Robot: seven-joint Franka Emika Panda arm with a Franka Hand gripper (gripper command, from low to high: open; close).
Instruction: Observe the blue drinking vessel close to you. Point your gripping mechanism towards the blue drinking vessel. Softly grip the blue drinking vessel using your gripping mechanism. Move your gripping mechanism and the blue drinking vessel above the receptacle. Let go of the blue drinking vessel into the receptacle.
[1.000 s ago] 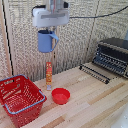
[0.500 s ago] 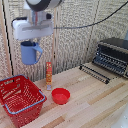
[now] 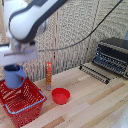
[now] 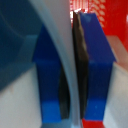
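The blue drinking vessel [image 3: 14,76] hangs in the air at the exterior view's left, just over the receptacle [image 3: 21,101], a red lattice basket with a blue rim. My gripping mechanism [image 3: 15,64] is right above the mug and shut on its wall. In the wrist view the two blue fingers [image 4: 98,55] with dark pads pinch the mug's pale rim, and the mug's dark blue inside [image 4: 17,45] fills one side. Red lattice of the basket [image 4: 102,12] shows beyond the fingers.
A small red bowl [image 3: 61,95] sits on the wooden table [image 3: 95,107] beside the basket. An orange bottle [image 3: 48,75] stands behind it by the wall. A black toaster oven [image 3: 114,56] with its door down [image 3: 95,73] stands at the exterior view's right.
The arm has carried the mug towards the exterior view's left and downwards. It went from over the bottle to just above the basket. The grip on the mug is unchanged.
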